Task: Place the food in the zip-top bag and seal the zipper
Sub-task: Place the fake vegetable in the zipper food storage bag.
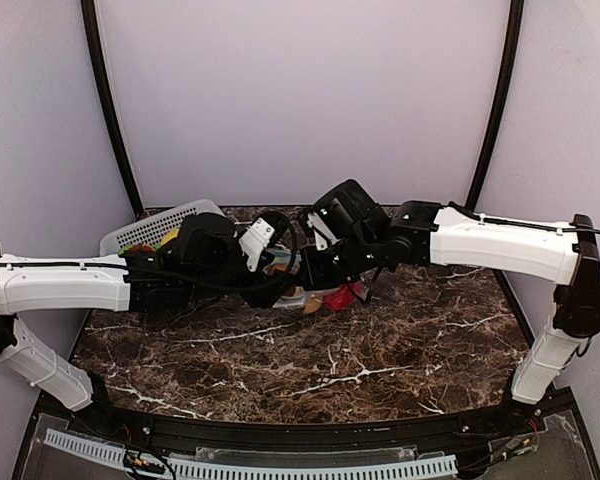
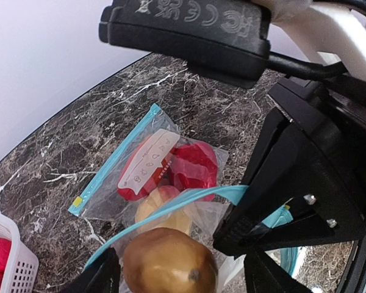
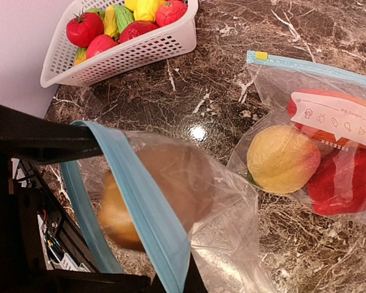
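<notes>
Straddling the brown toy fruit (image 2: 168, 262) at the zip-top bag (image 3: 219, 201) mouth, left gripper (image 2: 183, 281) fingers spread, released. Pinching the blue zipper rim (image 3: 146, 207) in the clenched right gripper (image 2: 235, 232). Holding red food (image 3: 348, 183) and yellow food (image 3: 283, 159) deeper inside, on the marble table (image 3: 232, 79).

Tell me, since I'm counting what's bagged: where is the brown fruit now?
Left wrist view, bottom centre: the brown fruit sits at the bag's open mouth, between the left gripper's fingers, beside the yellow fruit.
</notes>
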